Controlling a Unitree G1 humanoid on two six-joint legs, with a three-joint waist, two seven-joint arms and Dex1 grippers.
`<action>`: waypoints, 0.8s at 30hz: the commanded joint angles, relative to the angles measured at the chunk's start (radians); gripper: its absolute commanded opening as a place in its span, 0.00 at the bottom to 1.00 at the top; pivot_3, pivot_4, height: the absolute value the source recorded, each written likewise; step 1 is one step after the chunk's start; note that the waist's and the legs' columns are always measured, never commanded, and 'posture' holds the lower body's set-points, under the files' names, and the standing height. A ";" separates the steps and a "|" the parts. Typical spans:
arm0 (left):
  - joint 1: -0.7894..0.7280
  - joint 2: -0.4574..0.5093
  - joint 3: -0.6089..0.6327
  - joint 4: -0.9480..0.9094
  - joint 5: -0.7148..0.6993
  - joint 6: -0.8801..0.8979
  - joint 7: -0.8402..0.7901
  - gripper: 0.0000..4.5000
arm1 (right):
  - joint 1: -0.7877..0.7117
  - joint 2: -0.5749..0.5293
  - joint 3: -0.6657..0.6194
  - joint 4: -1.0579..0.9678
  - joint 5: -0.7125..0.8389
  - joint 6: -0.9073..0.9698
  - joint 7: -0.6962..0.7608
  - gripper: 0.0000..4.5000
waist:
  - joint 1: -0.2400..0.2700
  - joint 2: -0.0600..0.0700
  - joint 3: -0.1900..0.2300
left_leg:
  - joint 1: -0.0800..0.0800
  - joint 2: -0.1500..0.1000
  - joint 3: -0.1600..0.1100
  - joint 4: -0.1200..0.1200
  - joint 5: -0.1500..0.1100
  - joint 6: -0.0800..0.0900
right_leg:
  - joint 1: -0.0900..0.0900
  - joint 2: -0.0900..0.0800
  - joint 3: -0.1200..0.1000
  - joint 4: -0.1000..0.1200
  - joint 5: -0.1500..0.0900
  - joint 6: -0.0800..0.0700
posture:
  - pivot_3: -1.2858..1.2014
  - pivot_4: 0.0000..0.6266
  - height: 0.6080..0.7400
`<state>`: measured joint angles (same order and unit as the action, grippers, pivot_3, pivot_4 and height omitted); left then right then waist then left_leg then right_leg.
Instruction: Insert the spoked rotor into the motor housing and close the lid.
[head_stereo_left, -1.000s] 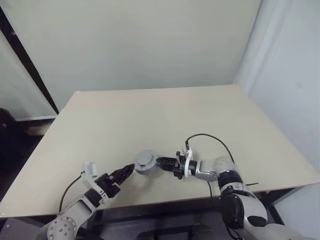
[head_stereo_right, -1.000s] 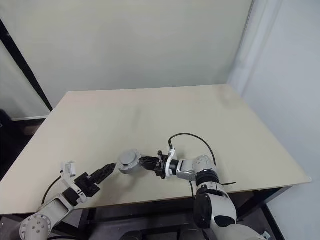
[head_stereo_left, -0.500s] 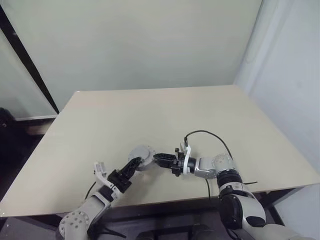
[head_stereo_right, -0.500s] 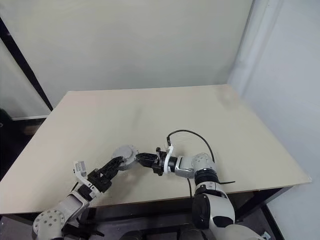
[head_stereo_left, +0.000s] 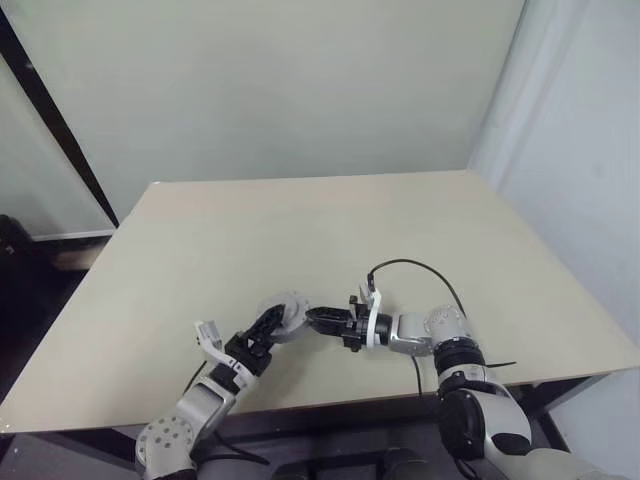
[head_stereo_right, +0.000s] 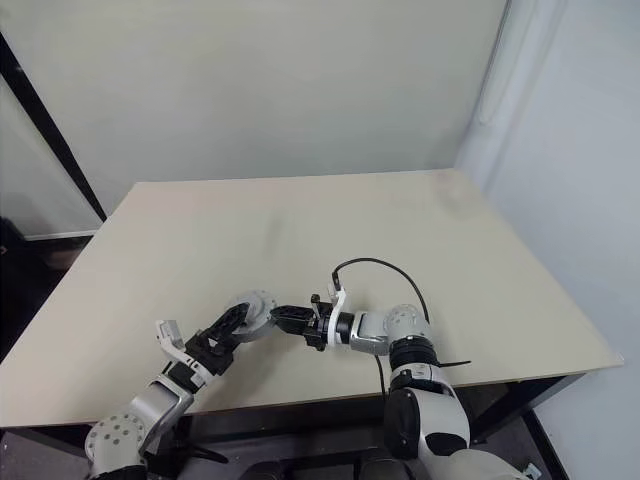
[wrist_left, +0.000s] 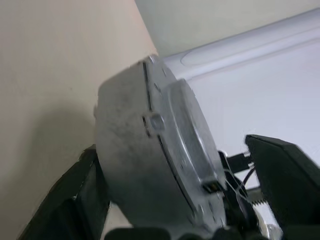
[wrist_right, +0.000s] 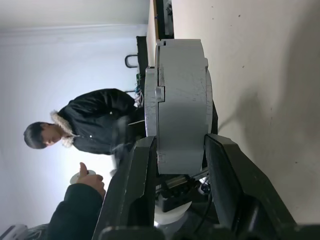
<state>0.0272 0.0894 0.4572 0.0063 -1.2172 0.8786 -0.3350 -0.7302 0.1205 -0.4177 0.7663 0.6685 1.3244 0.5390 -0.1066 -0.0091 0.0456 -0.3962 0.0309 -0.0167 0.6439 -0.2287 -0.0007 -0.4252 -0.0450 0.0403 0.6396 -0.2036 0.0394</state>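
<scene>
The motor housing (head_stereo_left: 287, 312) is a round grey puck with a seam around its side; the thinner part (wrist_right: 152, 95) looks like the lid sitting on it. My right gripper (head_stereo_left: 312, 318) is shut on the puck's rim and holds it flat just above the table. My left gripper (head_stereo_left: 272, 322) comes from the near left, open, with its fingers either side of the puck (wrist_left: 150, 165). One finger (wrist_left: 75, 200) lies close to it and the other (wrist_left: 285, 175) stands apart. The spoked rotor is hidden.
The beige table (head_stereo_left: 300, 230) spreads far and to both sides, its front edge close under my arms. A black cable (head_stereo_left: 410, 265) loops above my right wrist. A person in a dark jacket (wrist_right: 95, 125) stands behind, one hand (wrist_right: 87, 180) raised.
My left arm has swung in to the right and its wrist has rolled. Its fingers now straddle the puck instead of pointing at its side. The right gripper has kept its hold.
</scene>
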 joint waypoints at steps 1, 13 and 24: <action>-0.036 -0.019 0.027 -0.003 -0.061 -0.025 -0.001 0.63 | -0.006 0.006 0.002 -0.054 0.048 0.010 0.025 0.27 | 0.000 0.000 0.000 | 0.000 0.000 0.000 0.000 0.000 0.000 | 0.000 0.000 0.000 0.000 0.000 0.000 | 0.52 0.00 1.00; -0.029 -0.070 0.007 -0.076 -0.103 -0.058 0.084 0.46 | 0.055 0.011 0.095 -0.143 0.008 -0.057 0.032 0.35 | 0.000 0.000 0.000 | 0.000 0.000 0.000 0.000 0.000 0.000 | 0.000 0.000 0.000 0.000 0.000 0.000 | 0.52 0.00 1.00; -0.023 -0.101 -0.025 -0.144 -0.084 -0.131 0.130 0.44 | 0.064 0.012 0.086 -0.167 0.012 -0.129 -0.009 0.98 | 0.003 -0.001 0.000 | -0.001 -0.001 -0.001 0.001 0.000 0.000 | 0.000 0.000 0.001 0.000 0.000 0.000 | 0.52 0.00 1.00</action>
<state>0.0261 -0.0109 0.4440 -0.0637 -1.2933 0.7749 -0.1879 -0.6578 0.1296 -0.3540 0.6534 0.6672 1.2262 0.5069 -0.1037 -0.0098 0.0458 -0.3970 0.0301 -0.0173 0.6445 -0.2287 -0.0008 -0.4251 -0.0446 0.0413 0.6393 -0.2037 0.0394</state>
